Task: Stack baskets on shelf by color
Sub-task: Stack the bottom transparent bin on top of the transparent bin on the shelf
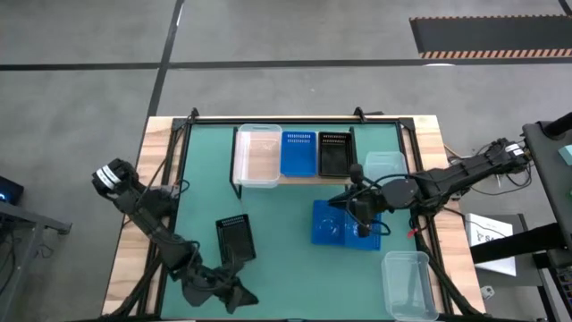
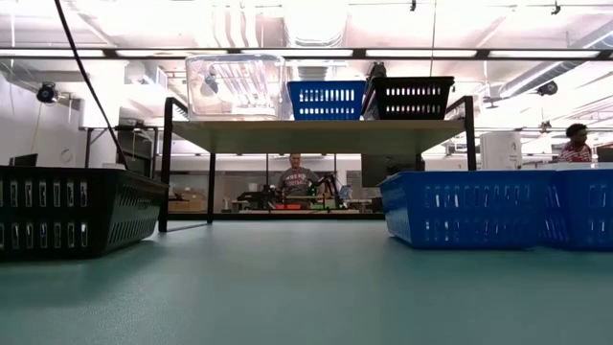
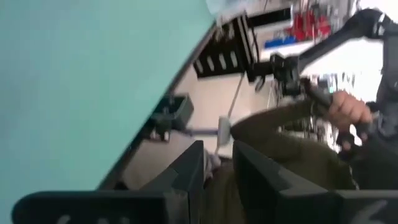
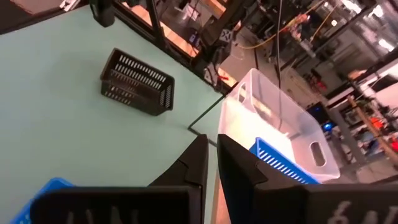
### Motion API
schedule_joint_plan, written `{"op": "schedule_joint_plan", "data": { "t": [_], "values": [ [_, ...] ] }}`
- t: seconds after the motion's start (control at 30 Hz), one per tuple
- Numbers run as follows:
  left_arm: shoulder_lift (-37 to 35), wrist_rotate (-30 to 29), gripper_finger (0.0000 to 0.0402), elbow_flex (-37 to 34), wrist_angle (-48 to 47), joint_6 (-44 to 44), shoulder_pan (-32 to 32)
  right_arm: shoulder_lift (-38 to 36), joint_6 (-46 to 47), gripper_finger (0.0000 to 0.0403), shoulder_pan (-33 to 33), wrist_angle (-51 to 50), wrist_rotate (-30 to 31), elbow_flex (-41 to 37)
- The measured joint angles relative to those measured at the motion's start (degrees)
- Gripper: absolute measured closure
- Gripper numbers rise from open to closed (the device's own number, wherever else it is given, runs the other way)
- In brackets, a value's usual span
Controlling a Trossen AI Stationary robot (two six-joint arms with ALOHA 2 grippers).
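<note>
On the shelf [image 1: 295, 179] at the table's far side stand three baskets side by side: clear [image 1: 257, 154], blue [image 1: 298, 152], black [image 1: 334, 154]. On the table lie a black basket [image 1: 236, 240], blue baskets [image 1: 344, 228] and two clear ones [image 1: 386, 165] [image 1: 409, 284]. My right gripper [image 1: 349, 210] hangs shut over the blue baskets, with nothing between its fingers [image 4: 213, 158]. My left gripper [image 1: 234, 293] is near the table's front edge, in front of the black basket; its fingers stand a little apart around nothing [image 3: 219, 168].
The low view shows the black basket [image 2: 77, 211] at left and the blue baskets [image 2: 469, 206] at right, with bare table between them under the shelf [image 2: 316, 136]. A person's hand [image 3: 348, 109] and sleeve show beyond the table's edge.
</note>
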Motion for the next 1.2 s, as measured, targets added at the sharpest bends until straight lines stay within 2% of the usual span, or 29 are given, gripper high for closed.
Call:
{"op": "schedule_joint_plan", "data": {
  "t": [0.1, 0.33, 0.4, 0.47, 0.6, 0.73, 0.87, 0.97, 1.03, 1.2],
  "values": [
    [0.0, -2.62, 0.0339, -0.21, 0.0, 1.2, 0.07, -0.12, -1.74, 0.0374, -0.01, 0.35, 0.0, -0.22],
    [0.04, -3.13, 0.034, -0.75, 0.0, 1.52, 0.21, -0.12, -2.72, 0.0374, -0.01, 0.22, 0.0, -0.22],
    [0.04, -2.89, 0.0341, -0.61, -0.28, -1.17, 0.24, -0.12, -3.27, 0.0374, -0.01, 0.22, 0.0, -0.22],
    [0.04, 0.18, 0.0341, -0.04, -2.32, -7.06, 0.26, -0.12, -3.55, 0.0374, -0.14, 0.25, 0.0, -0.22],
    [0.04, 9.89, 0.0341, 5.17, -12.45, -15.27, 0.52, -0.12, -3.98, 0.0374, -0.14, 0.25, 0.0, -0.22],
    [0.04, 19.32, 0.0341, 13.8, -26.82, -16.67, 1.67, -0.12, -4.11, 0.0374, -0.14, 0.25, 0.0, -0.21],
    [0.61, 21.15, 0.0341, 22.05, -47.03, -9.83, 1.61, -0.12, -4.09, 0.0374, -0.14, 0.22, 0.0, -0.22],
    [0.51, 20.61, 0.0341, 24.04, -58.58, -7.17, 1.57, -0.12, -4.09, 0.0374, -0.14, 0.26, 0.0, -0.22],
    [0.19, 18.69, 0.0341, 23.84, -61.32, -3.15, 1.61, -0.12, -4.11, 0.0374, -0.14, 0.25, 0.0, -0.22],
    [1.1, 16.45, 0.0341, 23.43, -60.45, 19.41, 1.75, -0.12, -3.85, 0.0374, -0.14, -0.1, 0.0, -0.22]
  ]
}}
